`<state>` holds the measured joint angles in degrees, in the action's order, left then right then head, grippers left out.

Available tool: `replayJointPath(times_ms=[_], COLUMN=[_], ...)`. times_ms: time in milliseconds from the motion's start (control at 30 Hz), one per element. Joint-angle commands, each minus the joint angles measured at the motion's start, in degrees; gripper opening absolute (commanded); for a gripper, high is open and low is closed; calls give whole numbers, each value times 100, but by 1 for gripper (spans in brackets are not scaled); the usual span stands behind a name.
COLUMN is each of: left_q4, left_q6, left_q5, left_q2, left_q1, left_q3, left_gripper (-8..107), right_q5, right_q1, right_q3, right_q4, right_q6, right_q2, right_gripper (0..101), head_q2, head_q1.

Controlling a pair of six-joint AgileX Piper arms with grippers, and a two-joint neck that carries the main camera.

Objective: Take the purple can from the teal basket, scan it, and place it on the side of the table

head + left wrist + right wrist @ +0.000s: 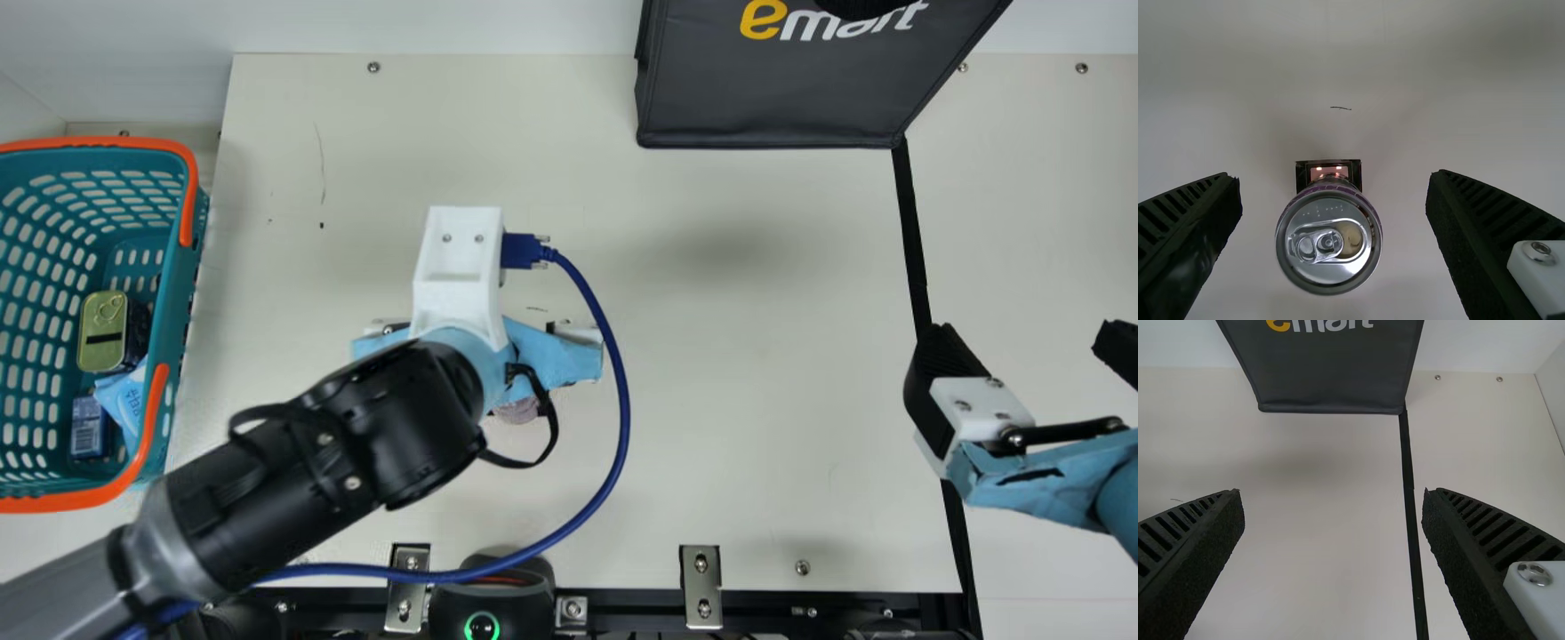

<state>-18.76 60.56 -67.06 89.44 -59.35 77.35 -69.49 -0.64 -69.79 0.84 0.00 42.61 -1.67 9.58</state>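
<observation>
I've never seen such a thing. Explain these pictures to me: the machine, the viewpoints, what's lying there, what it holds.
This is a robot with two arms at a cream table. The main picture looks down from a camera on its neck; the other two come from cameras on its wrists.

The left pincer is open over a standing purple can, with gaps either side. Beside the can is a dark-framed object I cannot identify. The right pincer is open too, so nothing is held.

In the main picture, a teal basket at left contains a gold tin and other items; a dark bag sits at the top.
</observation>
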Motion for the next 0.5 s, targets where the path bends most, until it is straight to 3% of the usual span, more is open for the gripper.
replayJointPath(times_ms=[0,467], left_q4=[-16,145], left_q6=[5,-110], left_q5=[-8,13], left_q2=[74,381], left_q1=[0,95], left_q3=[0,-116], left_gripper=[90,90], right_q5=[0,5], right_q1=[0,0], right_q3=[0,0], right_q4=[0,0], right_q6=[0,0], right_q2=[0,0], right_gripper=[95,95], head_q2=[9,9], head_q1=[-166,-166])
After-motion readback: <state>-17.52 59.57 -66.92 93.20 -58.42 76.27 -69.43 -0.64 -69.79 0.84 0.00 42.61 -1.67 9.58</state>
